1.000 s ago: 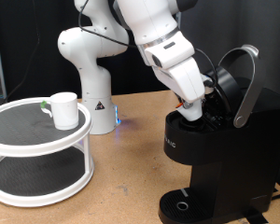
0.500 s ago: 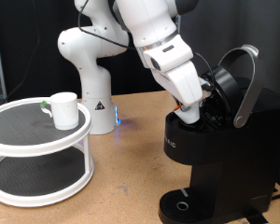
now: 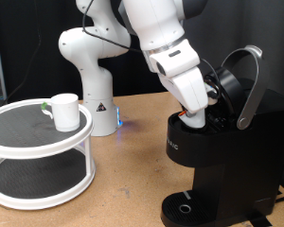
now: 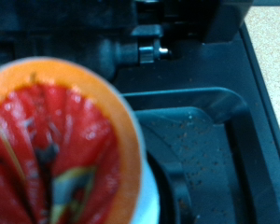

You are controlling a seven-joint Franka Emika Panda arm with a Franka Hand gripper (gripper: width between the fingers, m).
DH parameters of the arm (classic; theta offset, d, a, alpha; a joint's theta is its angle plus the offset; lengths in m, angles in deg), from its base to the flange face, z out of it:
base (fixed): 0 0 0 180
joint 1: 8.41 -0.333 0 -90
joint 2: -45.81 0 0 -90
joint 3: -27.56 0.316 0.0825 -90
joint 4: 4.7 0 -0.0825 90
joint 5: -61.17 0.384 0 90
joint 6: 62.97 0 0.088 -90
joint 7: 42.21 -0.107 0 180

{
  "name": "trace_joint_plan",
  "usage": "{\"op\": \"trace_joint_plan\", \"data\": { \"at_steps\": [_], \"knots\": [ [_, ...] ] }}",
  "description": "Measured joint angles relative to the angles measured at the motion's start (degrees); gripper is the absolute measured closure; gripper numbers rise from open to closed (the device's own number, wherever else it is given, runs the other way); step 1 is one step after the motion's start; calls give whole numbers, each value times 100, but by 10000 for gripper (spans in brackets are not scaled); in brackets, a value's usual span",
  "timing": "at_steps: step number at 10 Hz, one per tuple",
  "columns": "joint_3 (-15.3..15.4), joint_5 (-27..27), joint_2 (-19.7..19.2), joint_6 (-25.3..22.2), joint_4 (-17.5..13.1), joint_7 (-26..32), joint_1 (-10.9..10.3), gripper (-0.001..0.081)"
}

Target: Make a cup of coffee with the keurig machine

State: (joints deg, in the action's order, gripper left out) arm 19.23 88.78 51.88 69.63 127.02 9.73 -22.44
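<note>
While the gripper [image 3: 195, 114] sits low in the open top of the keurig machine [image 3: 218, 161], I see its fingers clamped on a pod [image 4: 61, 149] with red-orange top. Its lid [image 3: 239, 80] stands raised. On the white two-tier stand [image 3: 38, 151], well apart, stands the cup [image 3: 64, 111].

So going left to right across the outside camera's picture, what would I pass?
White two-tier round stand → white cup on its top tier → robot arm base → gripper reaching into the open top → black keurig machine with raised lid.
</note>
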Motion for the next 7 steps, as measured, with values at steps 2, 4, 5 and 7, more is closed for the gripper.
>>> {"op": "trace_joint_plan", "data": {
  "at_steps": [2,4,5,7],
  "knots": [
    [16,-34,-31,0,-22,0,-2,726],
    [17,-57,-38,-1,-22,0,-1,667],
    [17,-69,-44,-1,-22,0,-1,485],
    [17,-84,-47,-4,-22,0,-1,284]
  ]
}}
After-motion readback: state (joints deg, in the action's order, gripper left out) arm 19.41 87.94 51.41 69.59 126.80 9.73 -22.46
